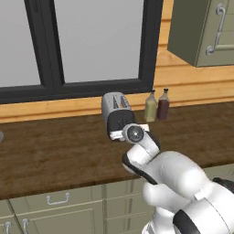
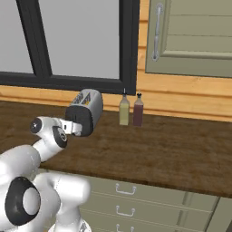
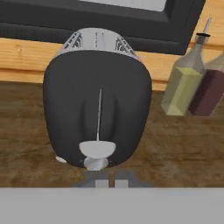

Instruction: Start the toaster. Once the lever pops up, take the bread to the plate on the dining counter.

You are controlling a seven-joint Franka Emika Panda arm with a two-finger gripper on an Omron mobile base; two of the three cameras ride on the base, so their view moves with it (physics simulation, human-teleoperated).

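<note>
The silver toaster (image 1: 116, 109) stands on the dark wood worktop (image 1: 55, 151) under the window, its black end panel (image 3: 97, 109) turned toward me. The pale lever (image 3: 97, 148) sits at the bottom of its slit, just above the round dial (image 3: 96, 163). A thin golden edge of the bread (image 1: 124, 102) shows in a top slot. My gripper (image 3: 109, 182) is shut, its fingertips (image 3: 101, 183) pressed together just below the dial with nothing between them. From the right, the hand (image 2: 74, 128) is up against the toaster's (image 2: 86, 111) end panel. The plate and the dining counter are out of view.
An olive bottle (image 1: 150, 107) and a dark red bottle (image 1: 163, 106) stand just right of the toaster by the wooden back wall. Above the right side hangs an olive wall cabinet (image 1: 201, 27). Drawered cabinets (image 2: 127, 199) run below the worktop.
</note>
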